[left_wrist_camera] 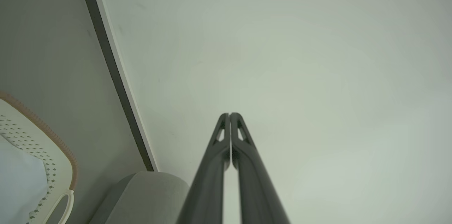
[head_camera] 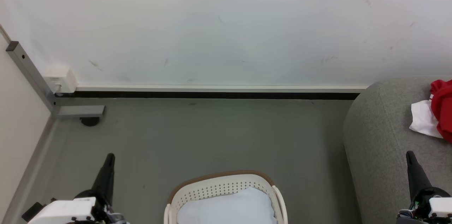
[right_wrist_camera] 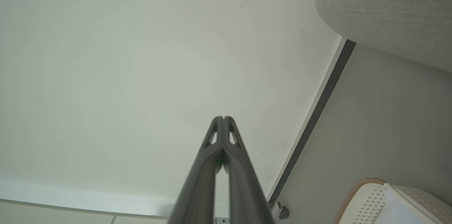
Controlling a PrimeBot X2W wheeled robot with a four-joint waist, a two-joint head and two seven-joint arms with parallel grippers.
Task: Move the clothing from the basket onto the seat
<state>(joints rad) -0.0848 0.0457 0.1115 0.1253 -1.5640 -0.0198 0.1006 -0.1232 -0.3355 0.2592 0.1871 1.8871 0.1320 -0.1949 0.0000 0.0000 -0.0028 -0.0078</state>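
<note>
Right gripper (head_camera: pixel 409 155) pinched shut, empty; left gripper (head_camera: pixel 111 156) same. Red clothing (head_camera: pixel 443 107) lies on sofa (head_camera: pixel 381 128) ahead of right gripper; basket (head_camera: pixel 219 176) between arms holds pale sheet (head_camera: pixel 229 206).

Head view: from high up, looking forward and down across the plain grey floor (head_camera: pixel 212 139) to the scuffed white wall (head_camera: pixel 226 22). Oval white perforated plastic basket (head_camera: pixel 222 175) close below at bottom centre, rounded light grey fabric sofa (head_camera: pixel 381 128) at the right edge.

Left wrist view: aimed along the left gripper (left_wrist_camera: pixel 230 114) at the wall, rolled sideways.

Right wrist view: likewise along the right gripper (right_wrist_camera: pixel 223 118), rolled the opposite way.

Shared by all three: wall, black skirting strip (head_camera: pixel 212 94), basket, sofa.
</note>
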